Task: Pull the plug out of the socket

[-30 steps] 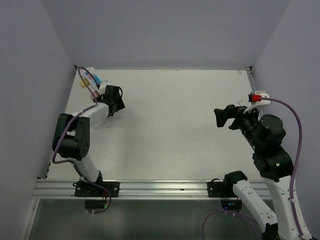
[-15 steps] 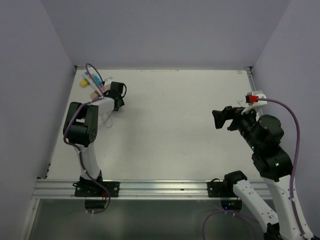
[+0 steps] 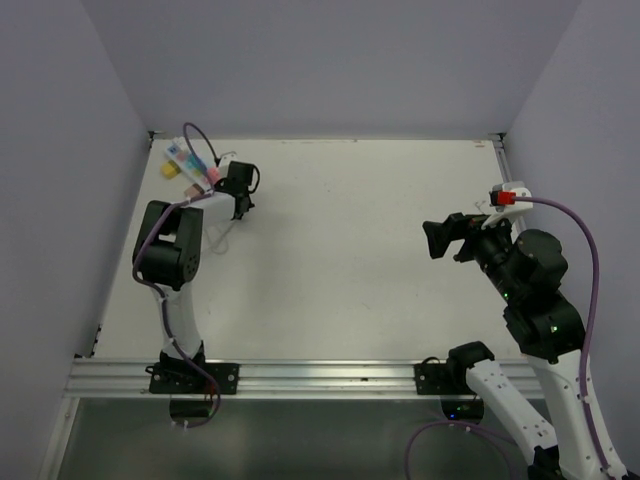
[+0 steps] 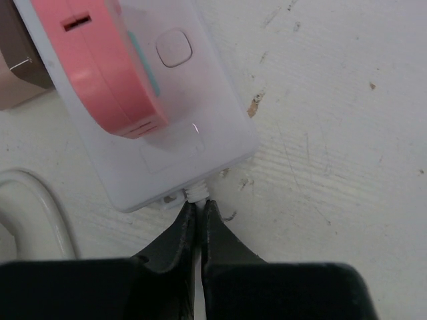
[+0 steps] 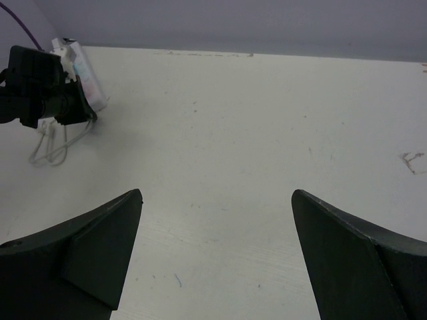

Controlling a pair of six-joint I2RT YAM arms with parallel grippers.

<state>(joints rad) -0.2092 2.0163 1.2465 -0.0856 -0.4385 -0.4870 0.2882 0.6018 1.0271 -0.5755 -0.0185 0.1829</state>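
The socket (image 3: 180, 155), a white power strip, lies at the table's far left corner. In the left wrist view its end (image 4: 200, 120) fills the top, with a raised pink block (image 4: 100, 67) on its face. A tan block (image 4: 20, 73) shows at the strip's left side; I cannot tell which piece is the plug. My left gripper (image 4: 197, 208) is shut on the strip's white cord, right at the ribbed collar where it leaves the housing. From above, that gripper (image 3: 225, 186) sits at the strip's near end. My right gripper (image 5: 217, 200) hangs open over bare table, far from the socket (image 5: 83, 70).
The cord's loop (image 3: 215, 235) lies on the table beside the left arm and shows again in the left wrist view (image 4: 33, 200). Walls close in the left, back and right sides. A yellow piece (image 3: 170, 169) sits against the strip's left side.
My left gripper has closed from open to shut on the cord at the strip's end, after the arm moved to the right and slightly back. The right arm has barely moved.
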